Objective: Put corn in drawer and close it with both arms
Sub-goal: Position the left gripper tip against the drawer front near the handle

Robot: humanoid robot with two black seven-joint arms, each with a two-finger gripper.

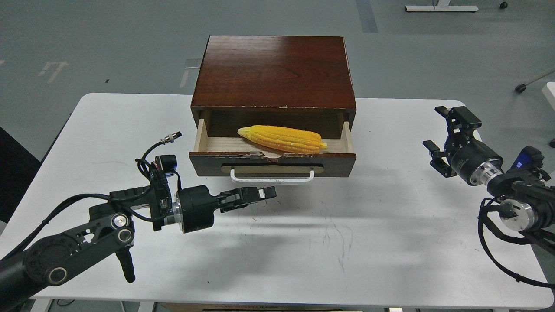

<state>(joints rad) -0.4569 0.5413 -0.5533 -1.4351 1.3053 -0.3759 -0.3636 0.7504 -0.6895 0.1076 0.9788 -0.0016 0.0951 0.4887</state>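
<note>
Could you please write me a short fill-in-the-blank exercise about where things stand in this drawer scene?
1. The corn lies inside the ____ drawer.
2. The left hand hovers in front of the drawer's white ____, not touching it.
3. The right hand, with fingers spread, holds ____.
4. The cabinet stands on a ____ table.

Missing words: open; handle; nothing; white

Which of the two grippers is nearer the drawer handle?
The left gripper, just below the white handle of the drawer. The right gripper sits open, far off by the table's right edge.
</note>
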